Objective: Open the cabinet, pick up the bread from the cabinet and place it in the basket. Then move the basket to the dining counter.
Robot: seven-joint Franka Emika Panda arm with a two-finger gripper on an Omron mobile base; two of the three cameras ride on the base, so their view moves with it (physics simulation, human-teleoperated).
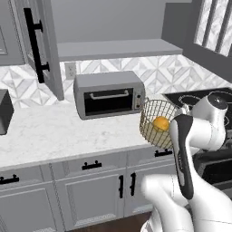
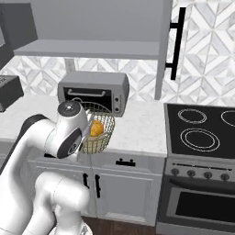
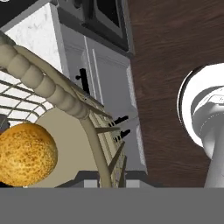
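The arm rises from the lower right of the left base view, bends at a dark elbow and reaches to the basket (image 1: 156,121), which sits at mid-right of that frame, seemingly lifted just off the counter (image 1: 54,131) edge, though I cannot tell for sure. In the right base view the wrist covers the basket's left side, left of centre. The hand view looks down the basket's wall: the beaded rim runs from the upper left to the bottom centre, and the fingers (image 3: 90,180) stand on either side of the wire wall at the bottom edge — narrowly apart, clamped on the basket. The bread (image 3: 25,154) lies inside on the beige base, at the lower left of the hand view; it shows orange through the mesh in both base views. The cabinet (image 1: 113,47) stands open across the top — its shelf bare. A toaster oven (image 1: 108,94) stands behind the basket.
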